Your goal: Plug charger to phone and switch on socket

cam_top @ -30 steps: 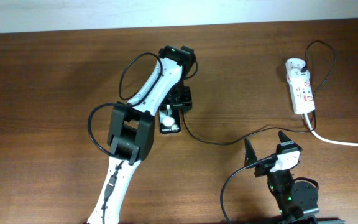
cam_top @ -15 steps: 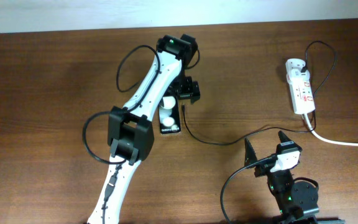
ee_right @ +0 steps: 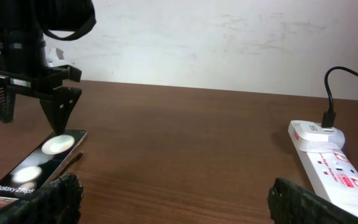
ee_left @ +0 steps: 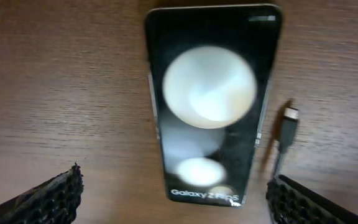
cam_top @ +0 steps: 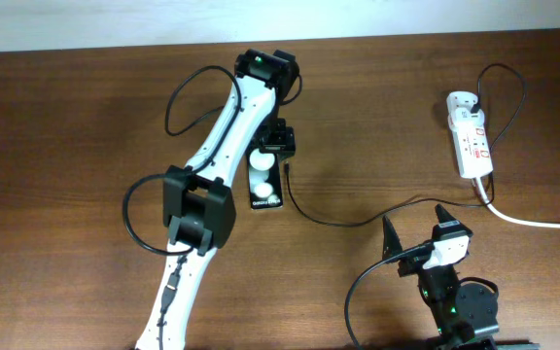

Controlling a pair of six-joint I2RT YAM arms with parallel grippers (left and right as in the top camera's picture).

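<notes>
The phone point(cam_top: 263, 181) lies flat on the wooden table, a black slab with two white round patches and white lettering. It fills the middle of the left wrist view point(ee_left: 210, 106) and shows at the left of the right wrist view point(ee_right: 35, 165). The charger cable point(cam_top: 331, 221) runs from the socket point(cam_top: 471, 146) to a plug tip point(ee_left: 289, 117) lying loose beside the phone's right edge. My left gripper point(cam_top: 277, 140) hovers open and empty above the phone's far end. My right gripper point(cam_top: 418, 227) is open and empty near the front edge, far from both.
The socket's thick white cord point(cam_top: 542, 224) runs off to the right. A black lead point(ee_right: 335, 87) is plugged into the white plug block point(ee_right: 313, 132). The left arm's white links point(cam_top: 224, 146) stretch diagonally across the table's left half. A white wall point(ee_right: 229, 37) backs the table.
My left gripper has lifted and shifted toward the far side, uncovering the phone's upper white patch. The phone, cable and right arm have not moved.
</notes>
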